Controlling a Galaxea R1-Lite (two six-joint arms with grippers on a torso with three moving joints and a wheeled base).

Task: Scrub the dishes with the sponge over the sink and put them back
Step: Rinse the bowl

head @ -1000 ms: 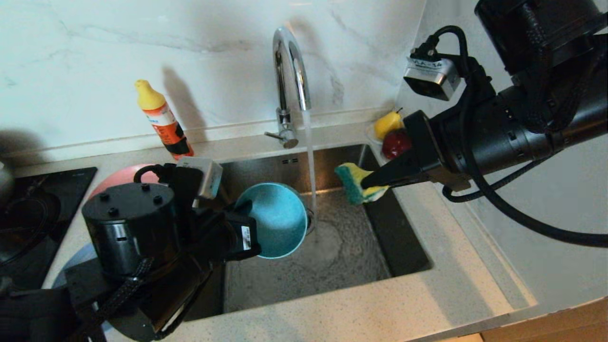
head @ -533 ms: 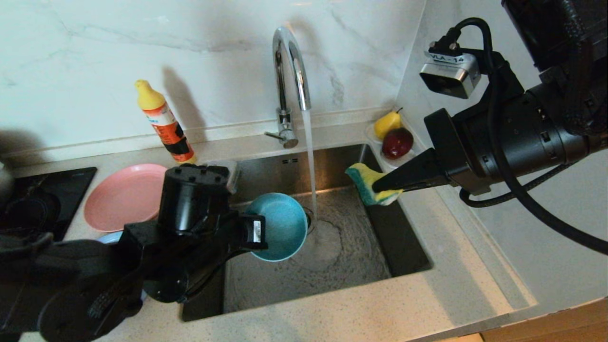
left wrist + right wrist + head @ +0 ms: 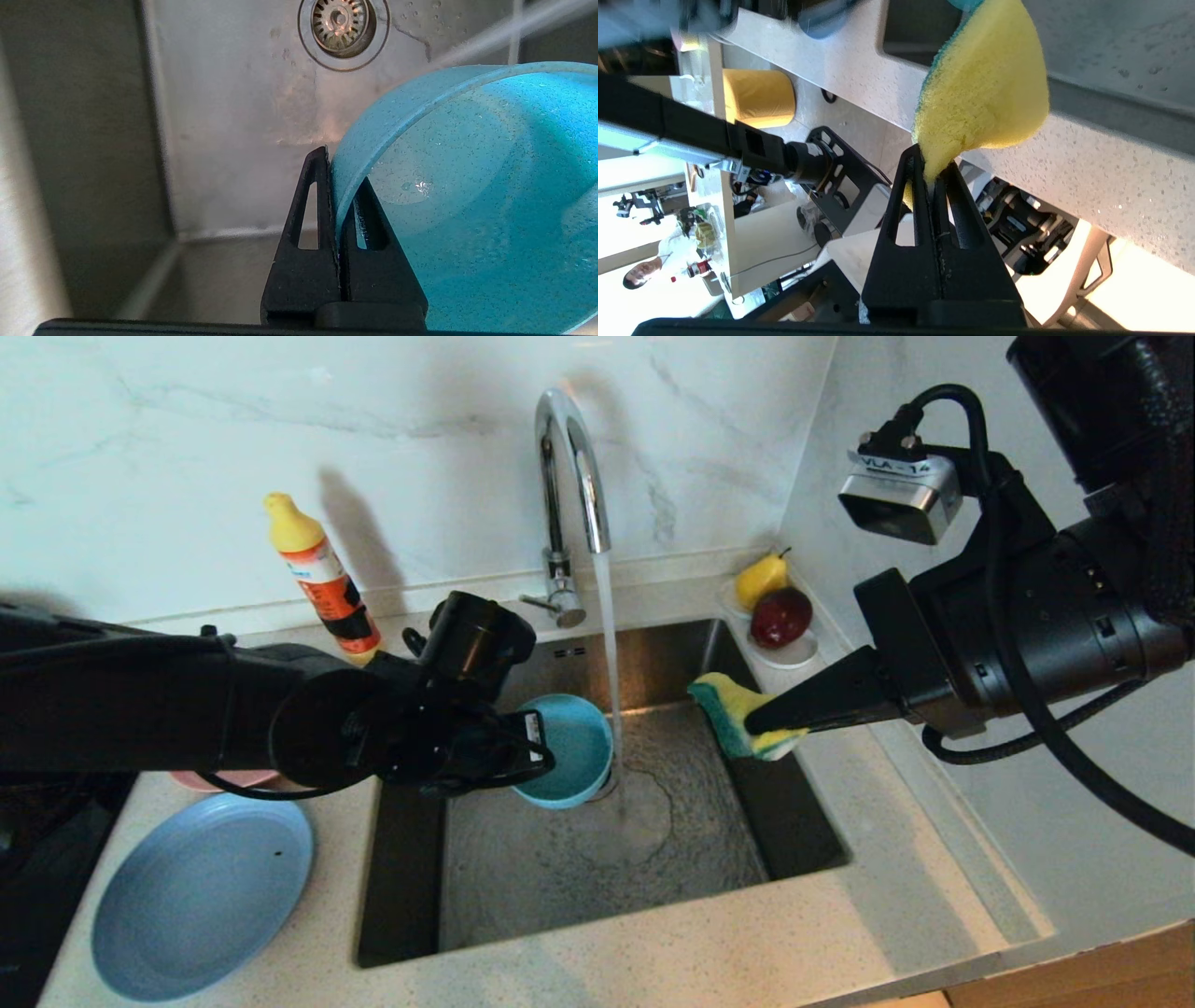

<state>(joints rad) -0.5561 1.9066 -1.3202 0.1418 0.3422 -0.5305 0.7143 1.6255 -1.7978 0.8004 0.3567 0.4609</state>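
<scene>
A: What changed in the last second?

B: The left arm swung round; its left gripper [image 3: 337, 186] now reaches in from the left side and has carried the teal-blue bowl [image 3: 565, 749] farther back in the sink [image 3: 653, 896], just left of the running water from the chrome tap [image 3: 571, 476]. Its jaws are clamped thin on the bowl's rim

A: And with that arm out of the way?

B: The pale-blue plate [image 3: 201, 896] shows in full on the near-left counter; only a sliver of the pink plate [image 3: 224, 779] peeks out under the arm

A: The sponge?

B: The right gripper [image 3: 758, 723] has drawn it back to the right; the yellow-and-green sponge [image 3: 733, 714], pinched tight, hangs over the sink's right edge, apart from the bowl

A: So what does it mean?

B: I'd judge this a rinse of the bowl, with scrubbing paused; both plates look yet to be done
</scene>
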